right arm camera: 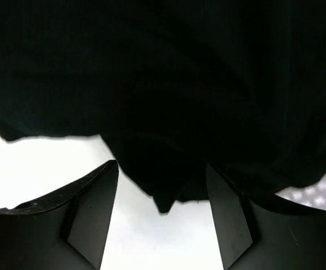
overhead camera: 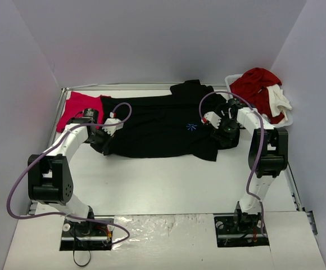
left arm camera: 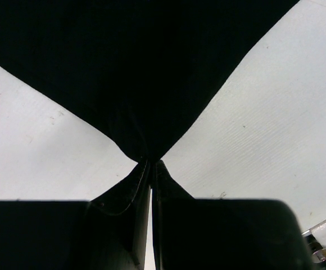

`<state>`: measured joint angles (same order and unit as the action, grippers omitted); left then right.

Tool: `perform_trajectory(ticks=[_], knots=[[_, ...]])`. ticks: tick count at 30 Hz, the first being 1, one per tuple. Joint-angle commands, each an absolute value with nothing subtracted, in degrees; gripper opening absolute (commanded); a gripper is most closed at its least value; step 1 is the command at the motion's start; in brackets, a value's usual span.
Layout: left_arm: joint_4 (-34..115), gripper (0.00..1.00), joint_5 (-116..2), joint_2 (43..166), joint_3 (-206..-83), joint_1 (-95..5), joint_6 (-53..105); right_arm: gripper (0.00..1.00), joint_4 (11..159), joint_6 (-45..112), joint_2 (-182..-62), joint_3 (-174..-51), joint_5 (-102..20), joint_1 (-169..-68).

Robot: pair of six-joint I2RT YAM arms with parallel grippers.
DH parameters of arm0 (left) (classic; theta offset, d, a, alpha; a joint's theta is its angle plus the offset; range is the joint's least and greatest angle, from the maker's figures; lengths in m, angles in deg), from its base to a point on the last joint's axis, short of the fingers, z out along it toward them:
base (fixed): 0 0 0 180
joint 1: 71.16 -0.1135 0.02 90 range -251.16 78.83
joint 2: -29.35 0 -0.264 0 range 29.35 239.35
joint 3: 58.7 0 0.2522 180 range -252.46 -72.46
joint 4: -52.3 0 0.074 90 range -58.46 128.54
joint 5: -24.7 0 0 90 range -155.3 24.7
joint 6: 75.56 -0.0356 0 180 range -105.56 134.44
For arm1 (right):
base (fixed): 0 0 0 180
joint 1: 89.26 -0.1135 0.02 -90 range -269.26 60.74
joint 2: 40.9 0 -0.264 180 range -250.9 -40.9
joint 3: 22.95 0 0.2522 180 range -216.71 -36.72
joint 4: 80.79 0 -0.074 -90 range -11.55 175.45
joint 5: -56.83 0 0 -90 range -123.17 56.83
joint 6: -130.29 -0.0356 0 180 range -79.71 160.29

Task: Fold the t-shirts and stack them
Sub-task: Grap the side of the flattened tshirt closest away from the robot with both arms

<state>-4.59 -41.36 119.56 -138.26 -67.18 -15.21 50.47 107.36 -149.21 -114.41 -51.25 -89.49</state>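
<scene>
White tabletop (overhead camera: 163, 185) carries the black t-shirt (overhead camera: 157, 126), spread broadly across the middle and far half. Its left edge lies just beside, perhaps over, the pink-red t-shirt (overhead camera: 76, 107) in the far-left corner. That closeness is the first hazard: a pull on the black cloth could drag the pink one along or rumple it.

At the far right a white basket (overhead camera: 289, 120) holds a red garment (overhead camera: 256, 84) and a white one (overhead camera: 279, 102). The right arm works close beside it, so a wide swing could knock its rim.

The left gripper (left arm camera: 150, 163) is pressed together on a pointed corner of the black shirt, which fans out taut from the pinch. The bite looks shallow, so a hard tug may slip the corner free.

The right gripper (right arm camera: 162, 167) stands spread, with a drooping tongue of black cloth between its fingers and bare table showing on either side. Black on black, I cannot tell how many layers hang there. Closing now might catch only the top layer, or too little cloth, and the shirt would then lift unevenly and fold skewed. With one side held and the other loose, any lift by the left arm alone would twist the shirt around its small light-blue asterisk mark (overhead camera: 191, 127).
</scene>
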Motion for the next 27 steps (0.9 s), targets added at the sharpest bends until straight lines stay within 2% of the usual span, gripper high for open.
perform_trajectory(ticks=[1, 14, 24, 27], knots=[[-5.32, 0.02, -41.13, 119.52, -138.47, -67.65, -15.97, 0.59, 48.97, 106.21, -151.55, -118.54, -53.21, -91.28], [-5.23, 0.02, -40.87, 120.22, -138.12, -68.09, -16.23, 0.61, 49.06, 104.10, -157.17, -123.81, -50.84, -92.78], [-5.32, 0.02, -40.69, 120.49, -138.20, -68.26, -16.23, 0.64, 48.80, 103.93, -159.63, -122.50, -47.59, -92.95], [-5.40, 0.03, -40.78, 120.67, -138.29, -68.18, -16.24, 0.61, 48.80, 103.58, -159.99, -122.41, -47.05, -92.87]])
